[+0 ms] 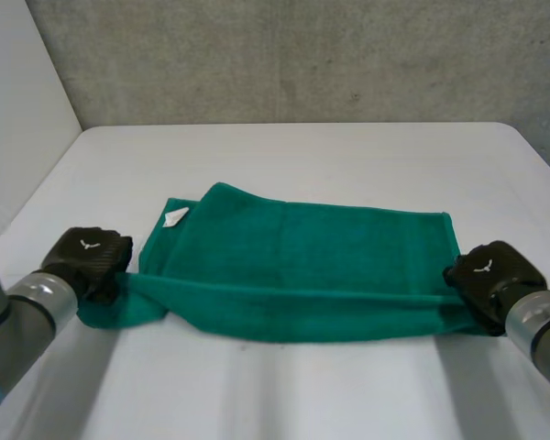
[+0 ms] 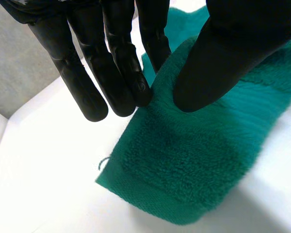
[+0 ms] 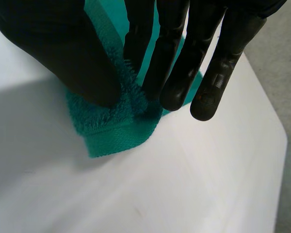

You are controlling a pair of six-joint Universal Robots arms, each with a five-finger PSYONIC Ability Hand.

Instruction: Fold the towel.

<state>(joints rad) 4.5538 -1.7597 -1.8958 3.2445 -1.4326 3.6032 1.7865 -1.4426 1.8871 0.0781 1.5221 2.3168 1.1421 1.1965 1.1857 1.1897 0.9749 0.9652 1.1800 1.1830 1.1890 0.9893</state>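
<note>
Pinching the towel [image 1: 302, 266] lying on the worktop [image 1: 302, 156], we are gripping its near corners, one in the left hand [image 1: 87, 261], one in the right hand [image 1: 490, 273]; next, probably, lifting both evenly clear of the worktop.

Bright, diffuse light throughout. White table [image 1: 348, 156] close to washed out in left wrist view, light grey in head view. Wall [image 1: 302, 55] behind darker, mottled grey. Towel [image 1: 302, 266] evenly lit, darker band under raised front fold. Faint sheen on fingers [image 2: 128, 73] of left hand [image 2: 223, 53], small highlight at one fingertip.
</note>
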